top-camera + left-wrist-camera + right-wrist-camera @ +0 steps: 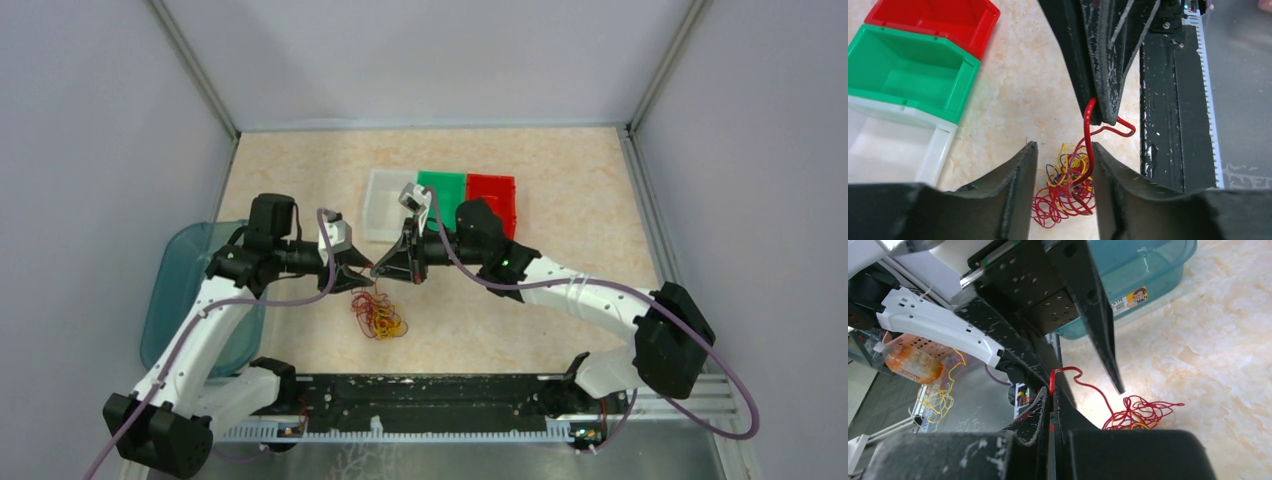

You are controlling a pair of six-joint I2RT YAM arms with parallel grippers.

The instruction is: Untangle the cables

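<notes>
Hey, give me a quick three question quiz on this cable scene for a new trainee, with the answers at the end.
1. True or false: the right tool is shut on a thin red cable.
2. Three small plastic bins stand in a row at the far side of the table. Which colour is the middle one? A white, B green, C red.
3. Fill in the blank: the left tool stands ____, with one finger on either side of that cable.
Key: 1 true; 2 B; 3 open.
</notes>
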